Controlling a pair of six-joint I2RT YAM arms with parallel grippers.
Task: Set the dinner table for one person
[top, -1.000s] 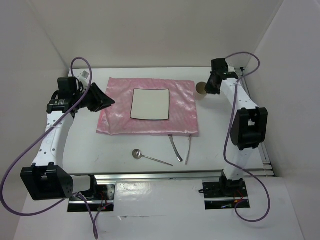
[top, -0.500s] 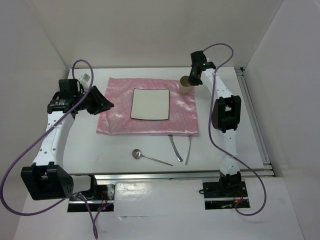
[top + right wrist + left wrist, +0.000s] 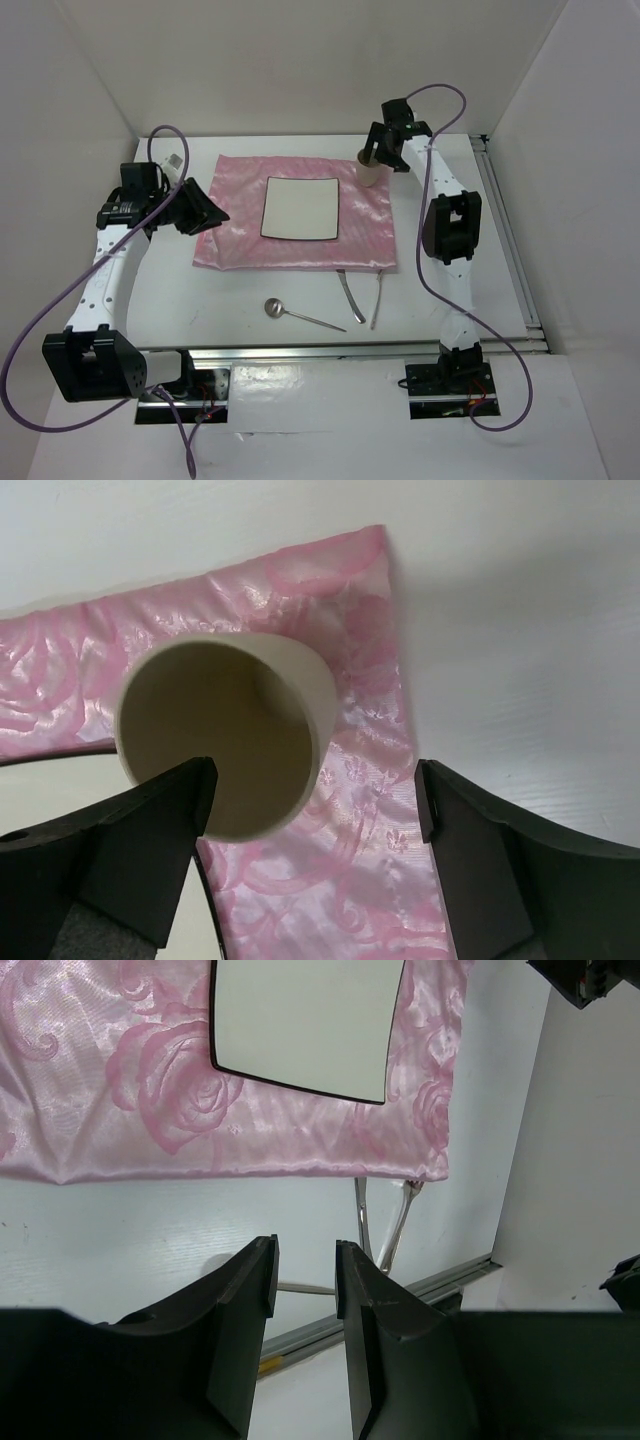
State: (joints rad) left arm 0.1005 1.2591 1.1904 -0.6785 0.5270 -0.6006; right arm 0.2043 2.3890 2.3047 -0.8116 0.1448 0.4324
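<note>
Dinner table (image 3: 250,300) lies beneath the right claw (image 3: 315,785)

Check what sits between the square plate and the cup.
Between the square plate and the cup: only a strip of pink mat, nothing on it. Top view shows it.

Table (image 3: 230,290): large, flat, white, rectangular top, lying level. Silver metal rails (image 3: 320,349) run along its near and right edges. White walls (image 3: 300,60) enclose it on the left, far and right sides.
</note>
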